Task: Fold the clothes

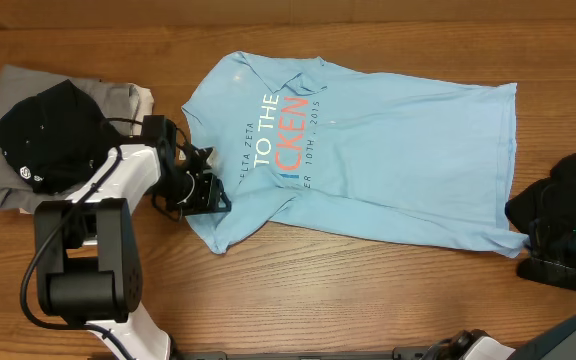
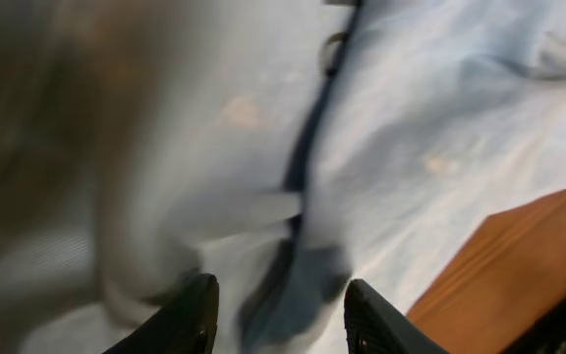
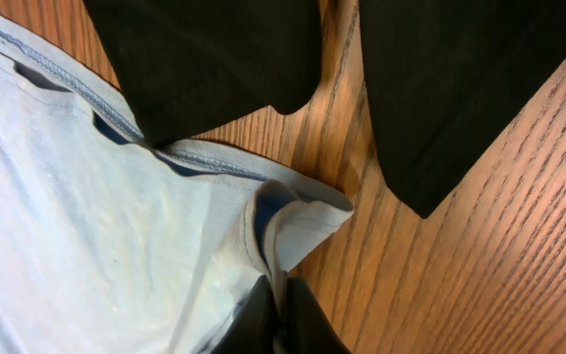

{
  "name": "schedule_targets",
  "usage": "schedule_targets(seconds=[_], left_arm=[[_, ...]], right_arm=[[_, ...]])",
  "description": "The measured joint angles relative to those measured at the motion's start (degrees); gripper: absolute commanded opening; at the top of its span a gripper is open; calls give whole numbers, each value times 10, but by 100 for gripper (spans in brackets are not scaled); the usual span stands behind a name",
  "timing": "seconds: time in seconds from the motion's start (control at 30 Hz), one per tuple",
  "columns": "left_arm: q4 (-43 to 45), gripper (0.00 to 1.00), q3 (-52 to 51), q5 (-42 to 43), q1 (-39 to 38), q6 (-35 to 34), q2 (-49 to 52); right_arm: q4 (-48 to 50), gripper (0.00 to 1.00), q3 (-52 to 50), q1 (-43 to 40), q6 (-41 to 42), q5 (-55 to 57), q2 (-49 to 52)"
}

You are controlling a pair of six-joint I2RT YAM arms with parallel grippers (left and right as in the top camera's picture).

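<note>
A light-blue T-shirt [image 1: 388, 140] with blue and red print lies spread across the middle of the table, its left part folded over. My left gripper [image 1: 206, 190] is at the shirt's left edge. In the blurred left wrist view its fingers [image 2: 190, 315] stand apart over a dark-seamed fold of the blue cloth [image 2: 293, 285], not pinching it. My right gripper [image 1: 534, 238] is at the shirt's lower right corner. The right wrist view shows the right gripper [image 3: 278, 287] shut on a bunched fold of the shirt's hem [image 3: 298, 221].
At the far left lies a pile: a grey garment [image 1: 18, 85], a black one [image 1: 53, 135] on top and a beige edge [image 1: 147, 98]. A black garment [image 1: 573, 180] lies by the right gripper, also as black cloth [image 3: 460, 79] on the wooden table [image 3: 480, 256].
</note>
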Motion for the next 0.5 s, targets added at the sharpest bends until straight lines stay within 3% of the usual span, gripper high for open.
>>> schedule_targets(seconds=[0.17, 0.37, 0.5], left_arm=[[14, 44, -16, 20, -13, 0, 0], [34, 24, -49, 33, -16, 2, 0], [40, 21, -54, 33, -16, 2, 0]], right_arm=[[0, 4, 0, 0, 0, 0, 0], [0, 4, 0, 0, 0, 0, 0], [0, 4, 0, 0, 0, 0, 0]])
